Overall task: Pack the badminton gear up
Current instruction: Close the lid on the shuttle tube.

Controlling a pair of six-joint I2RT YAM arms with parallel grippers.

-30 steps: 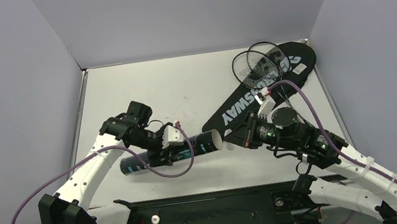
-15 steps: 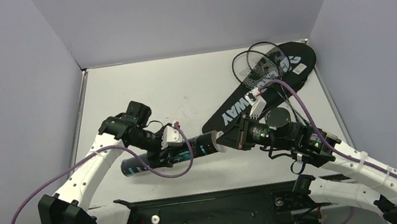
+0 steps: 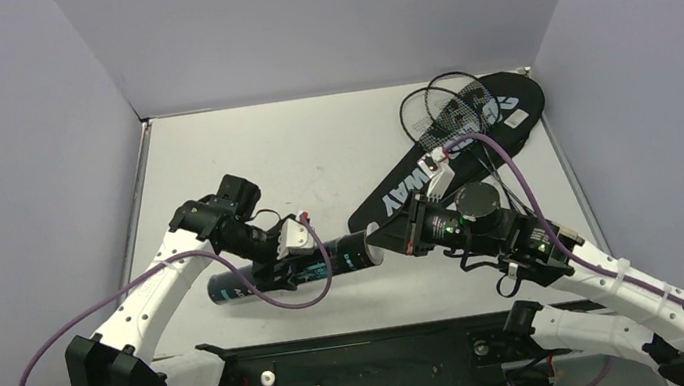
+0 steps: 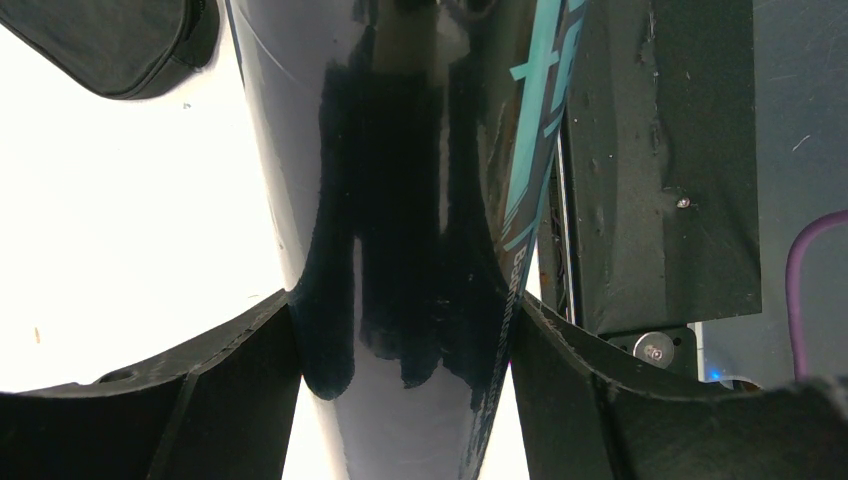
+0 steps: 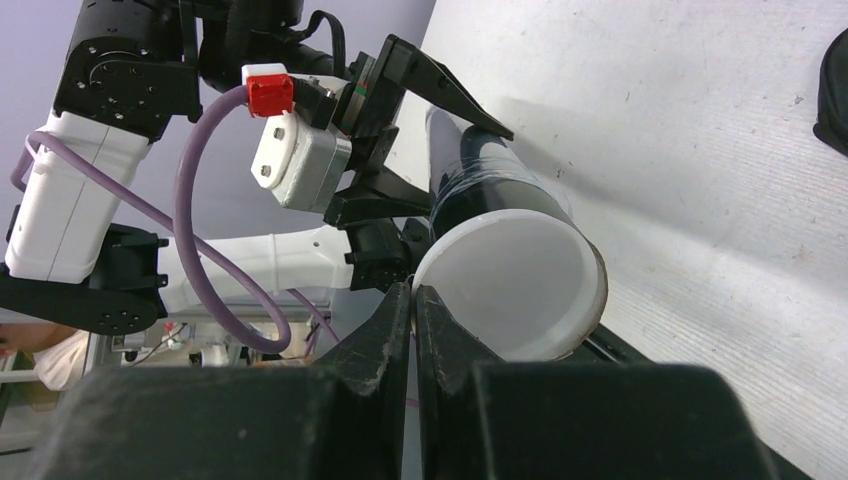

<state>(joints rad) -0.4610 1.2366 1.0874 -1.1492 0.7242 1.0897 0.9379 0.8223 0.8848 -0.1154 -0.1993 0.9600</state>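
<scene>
change since one second ago: my right pincer (image 3: 387, 239) has advanced left over the near part of the white table (image 3: 242, 156) and closed the gap to the long black teal-printed tube (image 3: 230, 287). its tips hold the rim of the tube's white cap (image 5: 510, 285). the tube has hardly shifted. my left pincer (image 3: 291, 256) has kept its place at mid-length of the tube.

pincer state: the left pincer holds the tube, one finger on each side of the barrel, as the left wrist view confirms. the right pincer is drawn narrow, its fingers all but together with only a thin slit between them. the right wrist view shows the tips holding the cap by its rim.

tube: level at the near part of the table, mouth toward my right arm. cap held against the mouth by my right pincer, not yet seated; contents hidden.

bag: the black racket-shaped bag lettered crossway (image 3: 399, 195) lies flat on a diagonal, narrow end near the cap, wide end toward the far right corner. the two thin black rackets (image 3: 447, 107) rest with their strung heads on that wide end, overhanging its left edge.
</scene>
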